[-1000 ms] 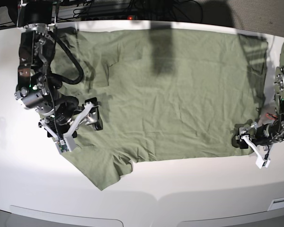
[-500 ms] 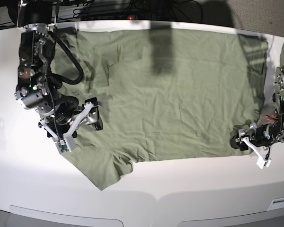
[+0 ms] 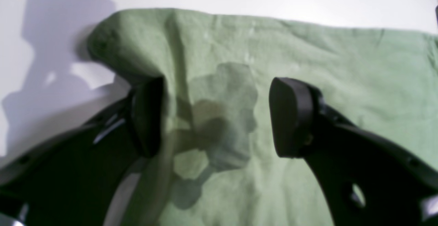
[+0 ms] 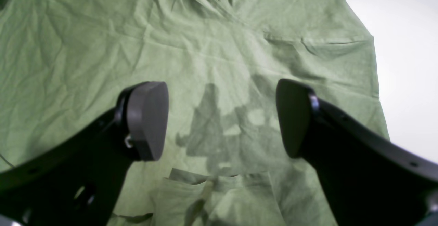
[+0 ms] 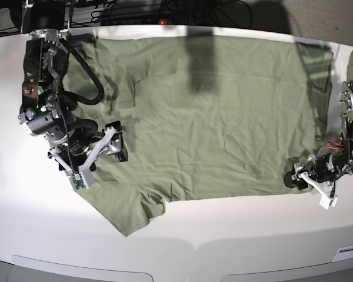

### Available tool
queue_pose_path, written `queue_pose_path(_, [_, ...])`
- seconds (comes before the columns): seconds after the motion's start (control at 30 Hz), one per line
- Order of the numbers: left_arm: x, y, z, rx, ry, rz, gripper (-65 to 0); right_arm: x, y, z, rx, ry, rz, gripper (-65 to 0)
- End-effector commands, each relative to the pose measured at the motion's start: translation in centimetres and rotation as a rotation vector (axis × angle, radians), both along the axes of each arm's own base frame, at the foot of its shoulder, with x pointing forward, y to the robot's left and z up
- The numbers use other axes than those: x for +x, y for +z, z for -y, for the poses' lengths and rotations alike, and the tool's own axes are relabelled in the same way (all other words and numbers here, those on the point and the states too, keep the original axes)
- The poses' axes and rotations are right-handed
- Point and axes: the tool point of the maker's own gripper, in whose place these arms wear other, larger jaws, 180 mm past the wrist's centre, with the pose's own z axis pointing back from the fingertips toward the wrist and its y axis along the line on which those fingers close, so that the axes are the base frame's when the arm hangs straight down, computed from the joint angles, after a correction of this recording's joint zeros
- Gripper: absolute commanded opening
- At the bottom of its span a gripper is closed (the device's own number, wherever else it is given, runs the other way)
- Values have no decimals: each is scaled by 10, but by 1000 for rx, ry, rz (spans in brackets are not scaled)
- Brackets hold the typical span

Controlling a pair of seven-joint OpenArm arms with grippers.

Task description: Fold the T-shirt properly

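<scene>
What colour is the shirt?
Plain sage green T-shirt, no pattern; the base view shows it best.

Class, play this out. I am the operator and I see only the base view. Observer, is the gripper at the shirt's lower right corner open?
Observer: Yes. The left wrist view shows the left gripper open, straddling the shirt corner.
Operator: Is the cloth pinched?
Observer: No. One finger sits beside a raised fold of the edge, and the other is over flat cloth.
Operator: And the other gripper?
Observer: The right gripper is open too, with wrinkled cloth below its gap.
</scene>
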Motion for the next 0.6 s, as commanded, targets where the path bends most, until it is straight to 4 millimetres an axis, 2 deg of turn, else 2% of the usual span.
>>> queue_pose_path(0.0, [16,21,-3,-18,12,51,-206,8,15,1,2,1,51,-169])
queue_pose_path(0.27, [13,18,-2,-29,15,38,-227,8,15,1,1,1,50,-169])
queue_pose_path(0.33, [16,21,-3,-31,25,58,-251,8,15,2,1,1,48,-169])
queue_pose_path(0.43, [24,28,-6,-35,49,113,-357,8,14,2,-1,1,44,-169])
queue_pose_path(0.57, [45,53,-18,-43,126,287,-579,8,14,2,-1,1,44,-169])
